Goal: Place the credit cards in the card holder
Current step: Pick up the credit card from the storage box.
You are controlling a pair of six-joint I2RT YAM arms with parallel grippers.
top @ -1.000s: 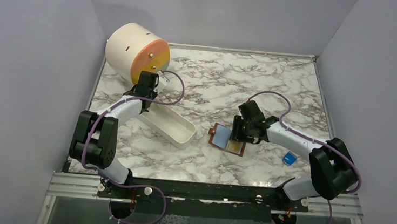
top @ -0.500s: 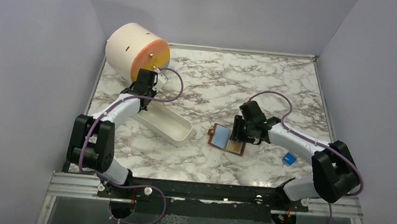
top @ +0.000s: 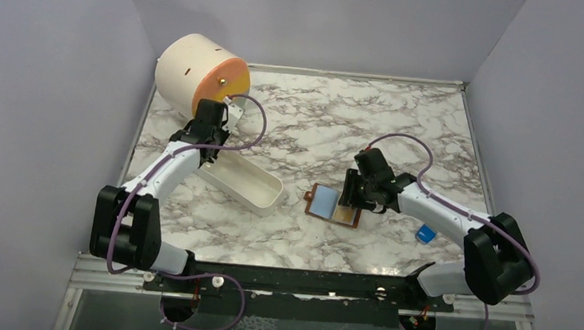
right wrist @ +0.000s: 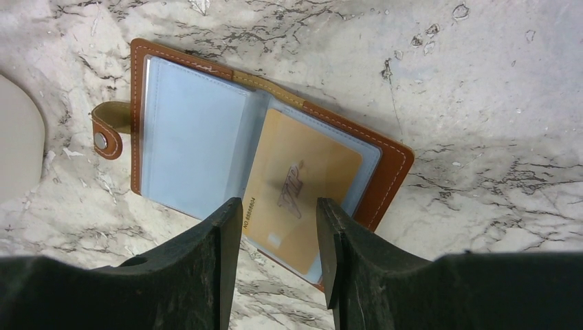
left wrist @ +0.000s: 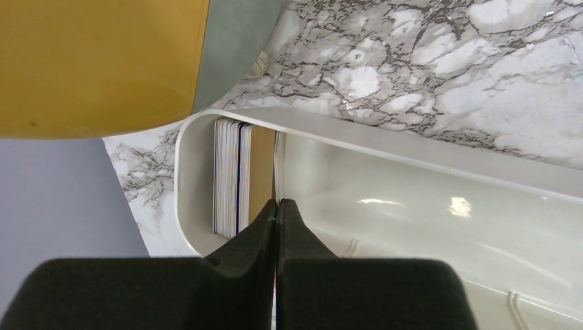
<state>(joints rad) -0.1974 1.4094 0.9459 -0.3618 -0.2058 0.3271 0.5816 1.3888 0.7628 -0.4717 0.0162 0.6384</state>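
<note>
- The desk (top: 333,113) is showing a smooth, marble-patterned top.
- The tray (left wrist: 440,206) is gleaming like glossy white plastic.
- The wallet (right wrist: 395,172) is looking like stitched brown leather, its pockets (right wrist: 192,130) like filmy plastic.
- The right pincer (right wrist: 275,213) is looking matt black.

Top: high from near edge, whole table (top: 340,121). Wrists: close, apparently downward; left tray (left wrist: 412,148), right card holder (right wrist: 192,130).

The small brown leather bifold card holder (right wrist: 192,130) lies open. A flat orange-yellow credit card (right wrist: 306,172) sits in its right pale-blue pocket, with the right gripper (right wrist: 278,210) parted over that pocket's near edge.
</note>
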